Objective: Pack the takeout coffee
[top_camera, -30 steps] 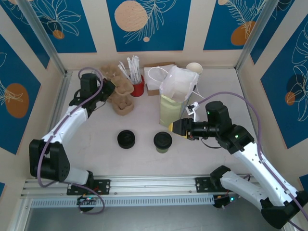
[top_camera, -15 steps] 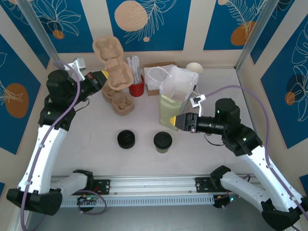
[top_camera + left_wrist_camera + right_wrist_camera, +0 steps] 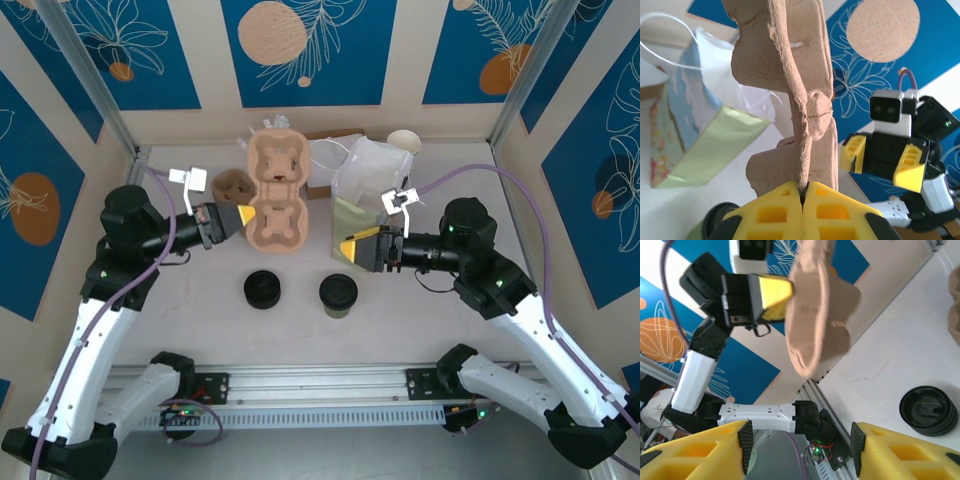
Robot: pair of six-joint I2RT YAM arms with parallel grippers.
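**Carrier Aloft, Coffee Waiting**

The left fingers [image 3: 245, 213], pinched shut, are holding a brown moulded-pulp cup carrier [image 3: 276, 195] by its edge above the bench [image 3: 200, 320]. The right fingers [image 3: 352, 247] are hovering half open, empty. The olive-green paper cup with black lid [image 3: 338, 294] is standing on the bench between the arms. That thin pinch could slip, dropping the carrier.

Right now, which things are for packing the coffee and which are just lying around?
For the job: takeout coffee, cardboard cup carrier pinched in the left tool, paper bag.

Just lying around: loose black lid, white paper cups, spare carrier.
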